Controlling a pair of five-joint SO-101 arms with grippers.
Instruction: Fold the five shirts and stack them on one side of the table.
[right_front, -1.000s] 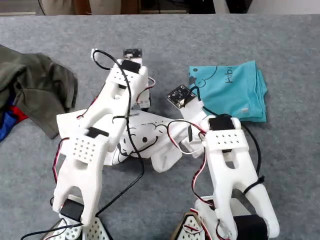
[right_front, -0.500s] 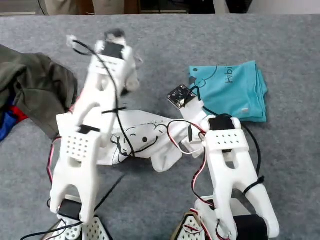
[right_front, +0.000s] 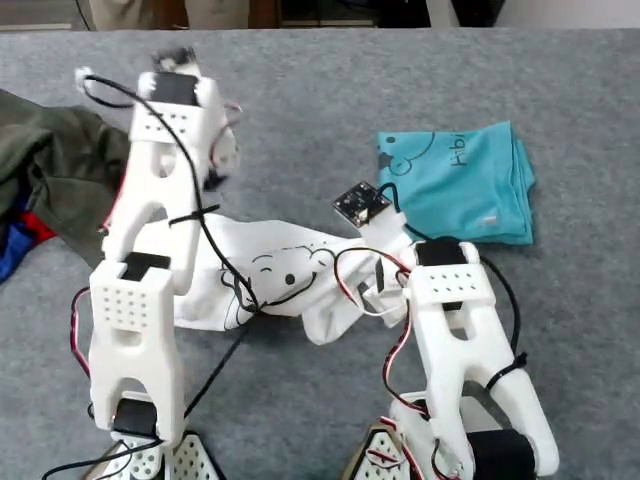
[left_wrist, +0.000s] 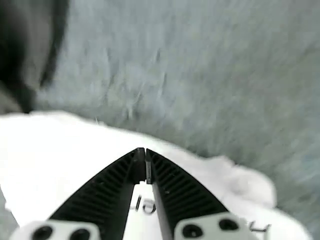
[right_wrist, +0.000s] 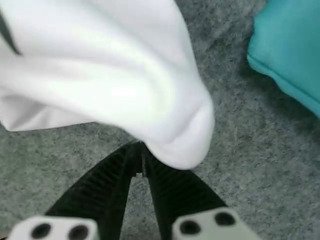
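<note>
Left gripper (left_wrist: 145, 167), jaws pressed together, hangs over the white shirt (right_front: 300, 290) mid-table; right gripper (right_wrist: 140, 162), likewise closed, meets its folded edge. Bare grey table (right_front: 400, 90) stretches beyond; dark shirts (right_front: 70, 175) heap at left edge, folded teal shirt (right_front: 460, 185) right.

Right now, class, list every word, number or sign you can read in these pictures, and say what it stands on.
Teal shirt: dark lettering, cut off at the fold; no whole word reads.
Its white tag: too small to read.
White shirt: a line drawing and bits of lettering, no whole word.
</note>
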